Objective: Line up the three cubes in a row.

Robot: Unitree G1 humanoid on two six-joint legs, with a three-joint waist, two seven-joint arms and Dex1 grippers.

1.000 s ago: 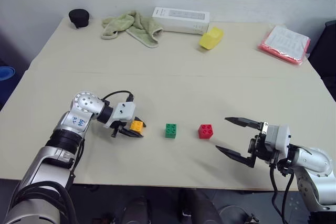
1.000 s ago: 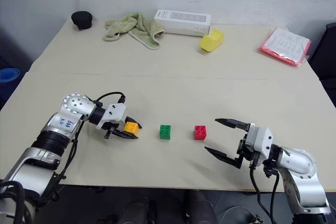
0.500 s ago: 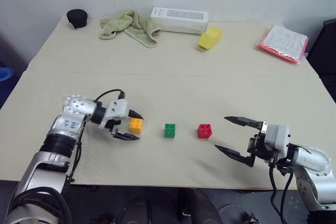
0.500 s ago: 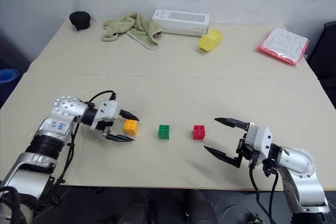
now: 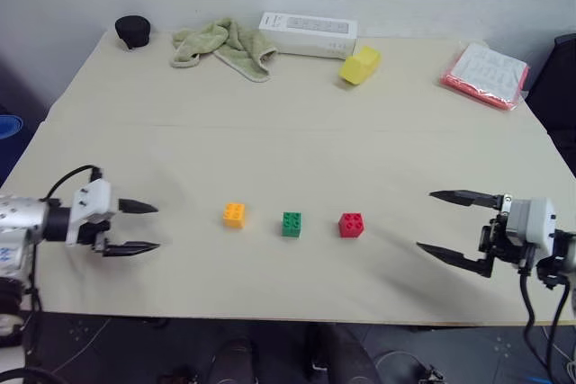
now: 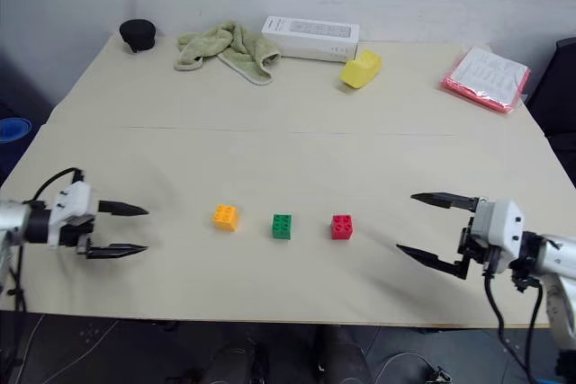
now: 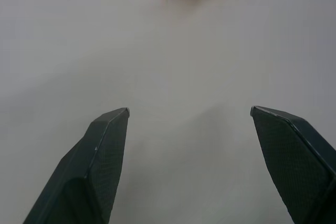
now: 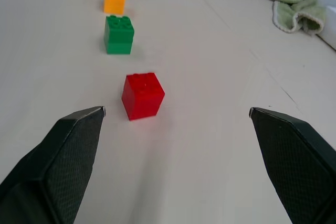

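Orange cube (image 5: pixel 234 214): free on the table (image 5: pixel 288 132) now. A second ago my left gripper was clamped on it; since then the jaws let go and the arm pulled away to my left.
Green cube (image 5: pixel 292 224): middle of the row, a small gap apart from the orange one on its left.
Red cube (image 5: pixel 352 224): right end, a like gap from the green. My right wrist view shows all three strung out in one line, red nearest, orange farthest.
Row check: from the head camera the orange sits a touch farther back than the other two, yet I read it as a fair row with even spacing. I judge the task done, or one nudge short of it.
Left gripper (image 5: pixel 138 227): empty, fingers spread fairly wide, well clear of the orange cube at the table's left side and pointing back toward it.
Right gripper (image 5: pixel 450 222): empty, fingers at full spread, off to the right of the red cube. It has drawn back a little to the right since a second ago.
Meaning: both arms are retreating with nothing held, so I take this as the release-and-withdraw step.
Clutter: towel (image 5: pixel 223 46), white box (image 5: pixel 309 33), pale yellow block (image 5: pixel 361 66), pink packet (image 5: pixel 488 74) and black cup (image 5: pixel 134 31) lie along the far edge, well apart from the row.
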